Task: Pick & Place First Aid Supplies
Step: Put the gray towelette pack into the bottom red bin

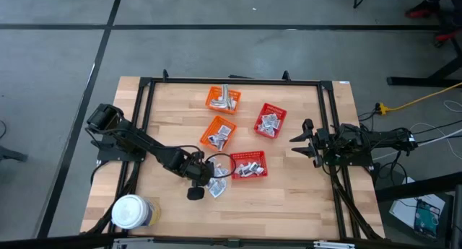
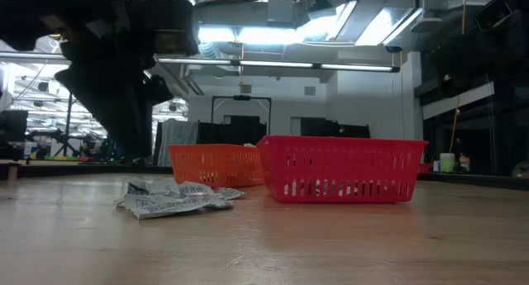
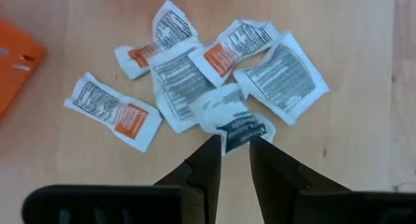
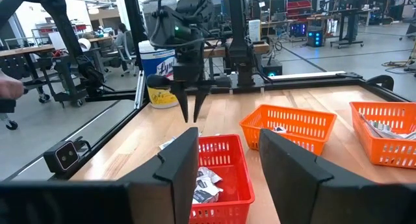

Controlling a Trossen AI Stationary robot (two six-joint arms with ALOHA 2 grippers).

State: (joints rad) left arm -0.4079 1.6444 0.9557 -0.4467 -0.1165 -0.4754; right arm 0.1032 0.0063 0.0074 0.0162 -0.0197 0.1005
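Left gripper fingertips sit just above the loose pile of sachets on the bare table, jaws narrow with a small gap, holding nothing; tips hover at the edge of a crumpled sachet with a dark blue band. Six sachets visible in the pile from the left wrist view: three with orange patches, two showing only dense black text, one with the blue band; print too small to read. Pile lies just beside the near red basket, on its left-arm side. Four mesh baskets on the table, two orange and two red, second red one further back; all four already contain sachets. White-lidded round jar stands at the front corner on the left arm's side, label partly readable as "Lys" in the right wrist view. Right gripper waits near the table's right edge, well apart from the baskets, jaws open and empty.
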